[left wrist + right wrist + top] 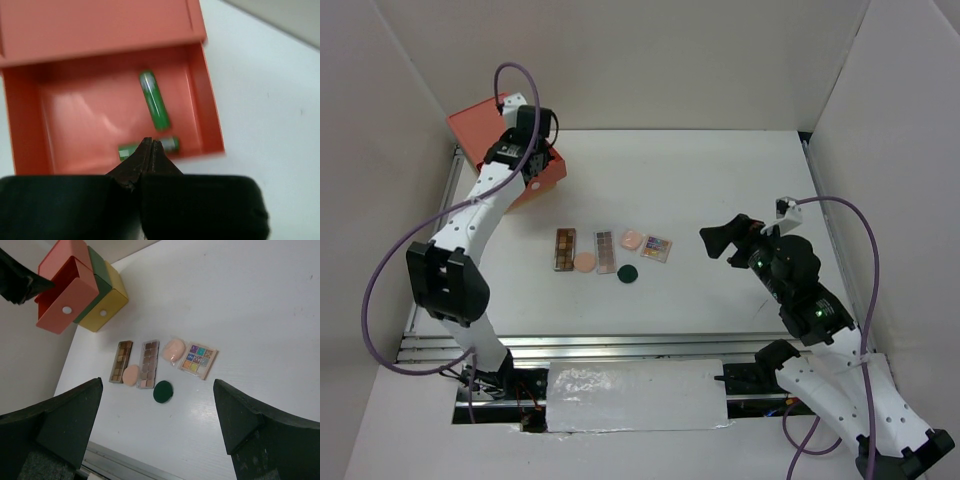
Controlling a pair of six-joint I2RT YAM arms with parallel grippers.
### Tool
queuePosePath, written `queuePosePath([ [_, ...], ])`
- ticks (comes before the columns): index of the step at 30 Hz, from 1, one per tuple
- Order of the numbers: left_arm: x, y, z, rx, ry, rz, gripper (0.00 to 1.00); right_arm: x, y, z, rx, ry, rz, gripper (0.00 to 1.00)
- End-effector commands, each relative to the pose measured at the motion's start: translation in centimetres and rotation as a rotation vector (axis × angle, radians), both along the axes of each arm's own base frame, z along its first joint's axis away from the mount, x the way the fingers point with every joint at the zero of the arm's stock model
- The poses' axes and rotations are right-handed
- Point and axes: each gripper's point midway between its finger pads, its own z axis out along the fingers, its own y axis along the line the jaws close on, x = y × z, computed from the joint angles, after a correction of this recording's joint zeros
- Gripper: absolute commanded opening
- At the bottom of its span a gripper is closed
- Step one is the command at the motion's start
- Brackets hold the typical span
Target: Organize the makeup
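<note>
Both my jaws hold nothing. The left pair is pinched shut just above the open red drawer [207, 100], where two green tubes [154, 100] lie sorted. The right pair gapes wide near the palettes [150, 363] and discs [163, 391] lined up on the counter [260, 305], poised, I reckon, for another pick.

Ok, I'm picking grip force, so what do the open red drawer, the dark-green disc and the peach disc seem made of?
The red drawer: likely hard moulded plastic, semi-gloss; its floor shows a soft sheen. The dark-green disc: smooth, even, opaque, probably a plastic compact, though unclear. The peach disc: matte, no glare, possibly a foam sponge.
</note>
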Motion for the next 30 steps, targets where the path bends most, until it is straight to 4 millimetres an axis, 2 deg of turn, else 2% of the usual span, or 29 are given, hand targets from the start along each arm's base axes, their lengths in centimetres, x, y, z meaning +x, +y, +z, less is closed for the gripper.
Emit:
queuePosePath([
  [1,-3.3,-5.5,2.0,-0.100,-0.074,-0.109,0.00,0.6,0.2,1.3,0.018,-0.053,0.002,1.00],
  [2,-4.4,-6.4,0.7,-0.093,-0.050,-0.132,0.00,0.7,0.3,1.3,0.019,-0.053,0.003,1.00],
  [3,-5.1,-8.4,0.1,-0.092,-0.040,-0.177,0.00,0.7,0.4,1.3,0.014,-0.051,0.005,1.00],
  [6,-5.3,-9.2,-2.8,-0.075,0.016,-0.184,0.00,0.7,0.4,1.2,0.014,-0.050,0.010,1.00],
  [7,-4.9,-8.4,-3.0,-0.053,0.020,-0.144,0.00,0.7,0.4,1.2,0.017,-0.050,0.010,1.00],
  [8,-4.8,-7.7,-4.7,-0.020,0.077,-0.117,0.00,0.6,0.5,1.3,0.019,-0.054,0.014,1.00],
  [10,-4.0,-5.5,-5.4,0.015,0.092,-0.041,0.00,0.5,0.5,1.3,0.022,-0.058,0.016,1.00],
  [11,-2.9,-4.2,-6.1,0.014,0.102,-0.011,0.00,0.4,0.3,1.6,0.027,-0.071,0.013,1.00],
  [14,-1.1,-1.8,-7.0,0.017,0.108,0.029,0.00,0.3,0.4,1.9,0.031,-0.082,0.019,1.00],
  [17,0.1,-0.4,-6.5,0.051,0.092,0.060,0.00,0.4,0.5,1.9,0.029,-0.083,0.024,1.00],
  [22,2.4,0.2,-5.1,0.085,0.051,0.057,0.00,0.8,0.8,1.4,0.023,-0.069,0.027,1.00],
  [30,4.9,3.9,-7.0,0.147,0.079,0.132,0.00,1.1,0.8,0.7,0.009,-0.061,0.023,1.00],
])
